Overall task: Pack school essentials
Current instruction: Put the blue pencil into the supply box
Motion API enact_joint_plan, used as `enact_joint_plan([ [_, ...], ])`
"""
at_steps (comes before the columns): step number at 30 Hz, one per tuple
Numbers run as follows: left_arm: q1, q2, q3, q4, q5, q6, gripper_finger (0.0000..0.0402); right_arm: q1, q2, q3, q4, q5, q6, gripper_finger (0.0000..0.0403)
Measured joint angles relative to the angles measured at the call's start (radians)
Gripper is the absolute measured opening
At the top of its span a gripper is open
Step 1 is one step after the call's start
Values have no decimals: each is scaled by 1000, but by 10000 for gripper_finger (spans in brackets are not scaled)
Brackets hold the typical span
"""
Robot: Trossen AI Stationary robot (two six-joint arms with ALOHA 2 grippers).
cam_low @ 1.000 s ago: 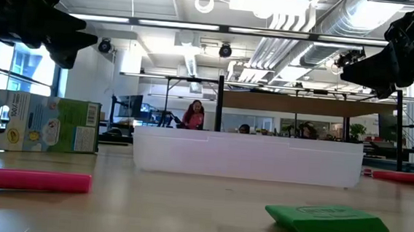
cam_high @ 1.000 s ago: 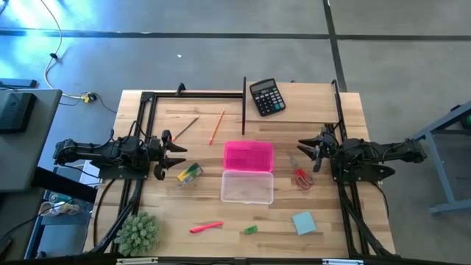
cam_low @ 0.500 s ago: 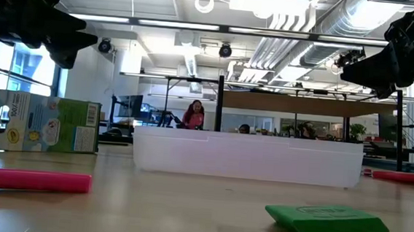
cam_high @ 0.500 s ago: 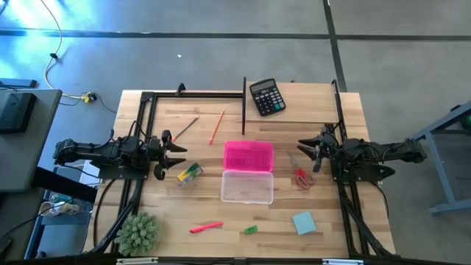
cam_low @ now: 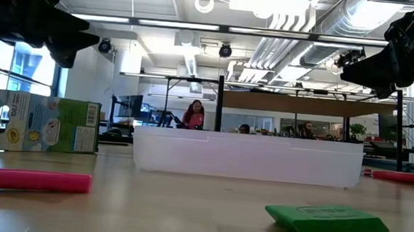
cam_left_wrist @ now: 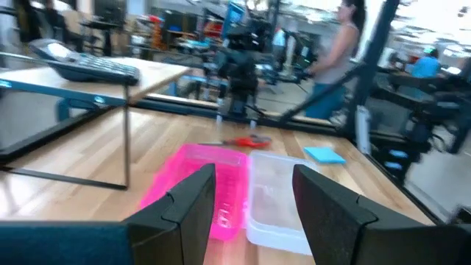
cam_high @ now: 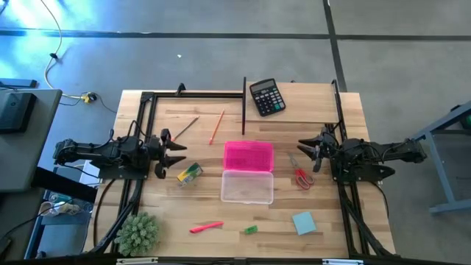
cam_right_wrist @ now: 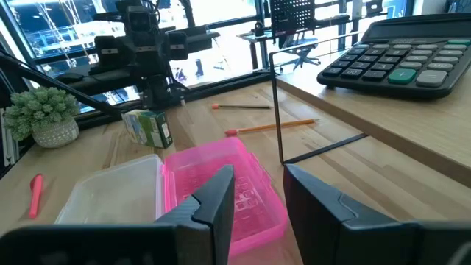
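Observation:
An open case lies mid-table, its pink half [cam_high: 248,156] toward the far edge and its clear half [cam_high: 247,186] toward the near edge. Around it lie two pencils [cam_high: 216,126], a yellow-green crayon box [cam_high: 189,173], red-handled scissors [cam_high: 301,173], a pink-red marker [cam_high: 206,227], a small green piece [cam_high: 251,230] and a light-blue notepad [cam_high: 304,222]. My left gripper [cam_high: 174,153] hovers open at the table's left side, just left of the crayon box. My right gripper [cam_high: 303,152] hovers open at the right, above the scissors.
A black calculator [cam_high: 266,97] sits near the far edge and a spiky green plant ball [cam_high: 137,232] at the near left corner. A thin black frame [cam_high: 243,105] stands on the far half of the table. People show in the room behind.

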Motion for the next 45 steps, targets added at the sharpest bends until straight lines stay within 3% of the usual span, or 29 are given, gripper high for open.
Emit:
enact_joint_plan([
  [8,4,3,39,7,-286,-7,172,0,0,0,0,0,0,108],
  [13,56,63,147,-101,-382,-15,172,0,0,0,0,0,0,108],
  [18,152,205,280,-247,-442,-97,172,0,0,0,0,0,0,108],
  [26,346,492,521,-564,-426,-236,172,0,0,0,0,0,0,108],
  [31,444,658,643,-754,-286,-326,172,0,0,0,0,0,0,108],
  [35,495,773,682,-825,-200,-364,172,0,0,0,0,0,0,108],
  [45,571,991,689,-965,-107,-403,172,0,0,0,0,0,0,108],
])
